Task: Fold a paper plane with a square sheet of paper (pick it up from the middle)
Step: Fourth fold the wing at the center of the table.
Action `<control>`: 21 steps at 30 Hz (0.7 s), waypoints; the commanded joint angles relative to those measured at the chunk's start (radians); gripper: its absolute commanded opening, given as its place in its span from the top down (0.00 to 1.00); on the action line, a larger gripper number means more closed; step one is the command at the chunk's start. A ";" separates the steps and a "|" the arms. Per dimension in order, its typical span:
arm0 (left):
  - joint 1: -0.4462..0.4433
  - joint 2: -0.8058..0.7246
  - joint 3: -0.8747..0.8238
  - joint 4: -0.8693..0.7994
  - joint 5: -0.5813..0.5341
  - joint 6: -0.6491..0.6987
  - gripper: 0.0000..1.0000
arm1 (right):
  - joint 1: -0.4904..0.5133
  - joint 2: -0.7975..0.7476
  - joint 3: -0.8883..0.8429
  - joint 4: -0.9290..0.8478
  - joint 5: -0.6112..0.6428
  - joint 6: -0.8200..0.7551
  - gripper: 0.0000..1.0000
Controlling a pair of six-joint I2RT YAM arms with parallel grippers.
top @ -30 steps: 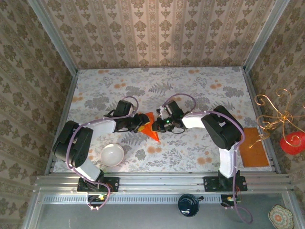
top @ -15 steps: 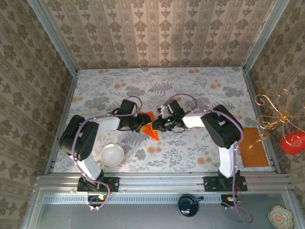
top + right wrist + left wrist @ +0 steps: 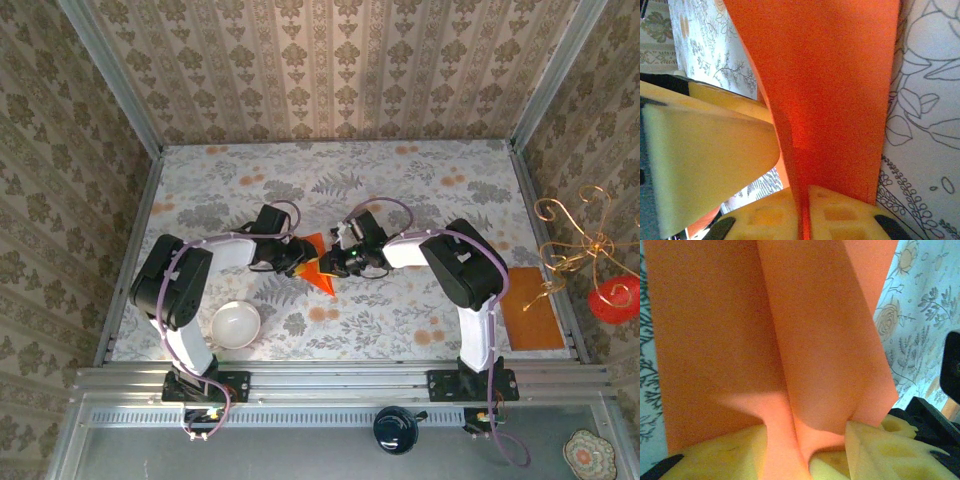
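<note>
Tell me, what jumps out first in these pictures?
The bright folded orange paper at the middle of the table, with the left gripper and right gripper at it from either side. Next, the white bowl at the near left and a red ornament beyond the right edge.

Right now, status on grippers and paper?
Right gripper shut on orange paper, part-folded. Left gripper: paper between pads, grip unclear. White bowl sits apart.
</note>
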 commanded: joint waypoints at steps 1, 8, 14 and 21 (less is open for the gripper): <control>-0.006 0.037 0.026 -0.127 -0.054 0.027 0.53 | -0.011 -0.009 -0.019 -0.011 -0.019 0.008 0.80; -0.006 0.086 0.059 -0.240 -0.093 0.028 0.52 | -0.028 -0.153 -0.087 -0.043 0.034 -0.030 0.62; -0.008 0.103 0.076 -0.281 -0.109 0.027 0.49 | -0.028 -0.239 -0.108 -0.133 0.156 -0.121 0.57; -0.011 0.128 0.098 -0.342 -0.137 0.030 0.48 | 0.019 -0.214 -0.061 -0.228 0.248 -0.196 0.57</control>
